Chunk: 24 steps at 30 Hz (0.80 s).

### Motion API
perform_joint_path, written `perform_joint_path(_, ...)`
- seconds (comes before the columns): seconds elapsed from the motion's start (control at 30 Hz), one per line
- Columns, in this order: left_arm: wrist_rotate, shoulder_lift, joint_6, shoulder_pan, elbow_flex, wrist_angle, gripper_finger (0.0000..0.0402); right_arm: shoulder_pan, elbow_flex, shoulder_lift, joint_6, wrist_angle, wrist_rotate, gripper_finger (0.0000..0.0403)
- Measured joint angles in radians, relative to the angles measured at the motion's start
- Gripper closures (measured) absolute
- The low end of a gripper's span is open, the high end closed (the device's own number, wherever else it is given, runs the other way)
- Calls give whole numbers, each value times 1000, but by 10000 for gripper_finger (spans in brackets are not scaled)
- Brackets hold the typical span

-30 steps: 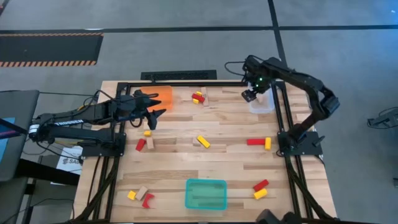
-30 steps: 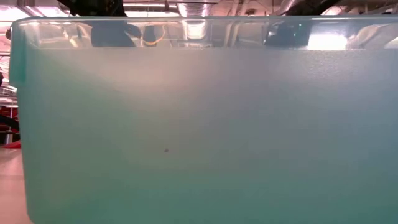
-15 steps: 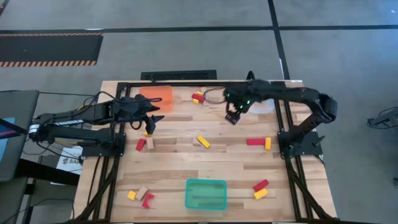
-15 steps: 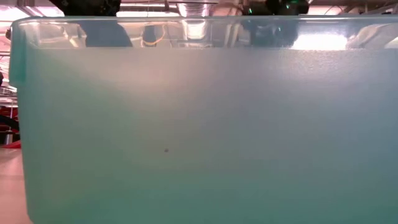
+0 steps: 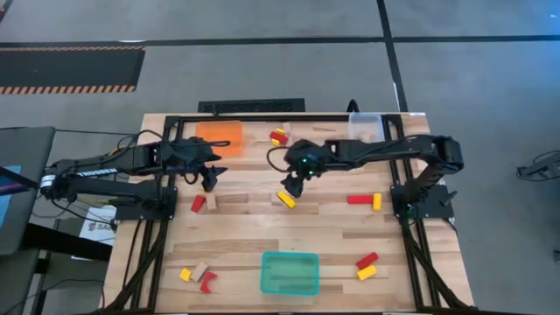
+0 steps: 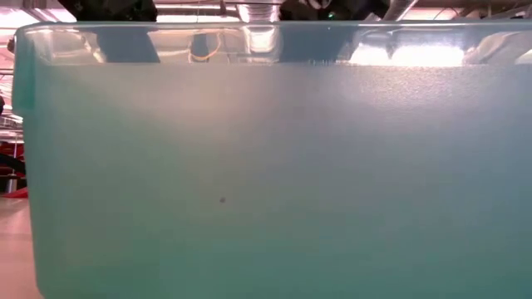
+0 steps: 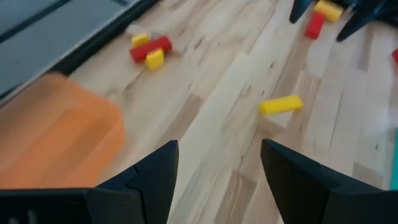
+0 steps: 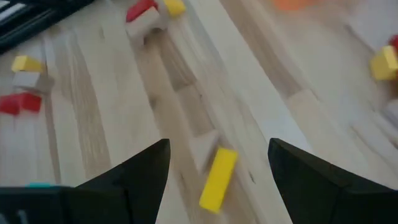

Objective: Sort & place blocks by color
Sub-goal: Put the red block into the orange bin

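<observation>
My right arm reaches long across the worktop (image 5: pixel 262 227) toward the middle, elbow bent near its base. Right end effector (image 5: pixel 291 185) hangs over the yellow block (image 5: pixel 286 199) at centre, fingers (image 8: pixel 140 171) spread, nothing between them; in the wrist view the yellow block lies just ahead, beside a pale wood block (image 8: pixel 202 149).

Left arm stretches level from the left edge. Left end effector (image 5: pixel 210 178) hovers in front of the orange tray (image 5: pixel 219 136), fingers (image 7: pixel 155 171) spread, empty.

Other blocks lie scattered: a red and yellow cluster (image 5: pixel 279 136) near the back, a red and yellow pair (image 5: pixel 364 200) on the right, more at the front corners. The teal tray (image 5: pixel 290 272) sits front centre and fills the low view.
</observation>
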Motion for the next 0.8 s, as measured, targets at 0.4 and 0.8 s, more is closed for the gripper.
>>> perform_joint_path(0.4, 27, 100, -673, 10, 0, -343, 185, 47, 3, 55, 12, 11, -1, 107)
perform_joint_path(0.8, 134, 344, -613, -35, 0, -497, 185, 49, 3, 48, 19, 0, -24, 107)
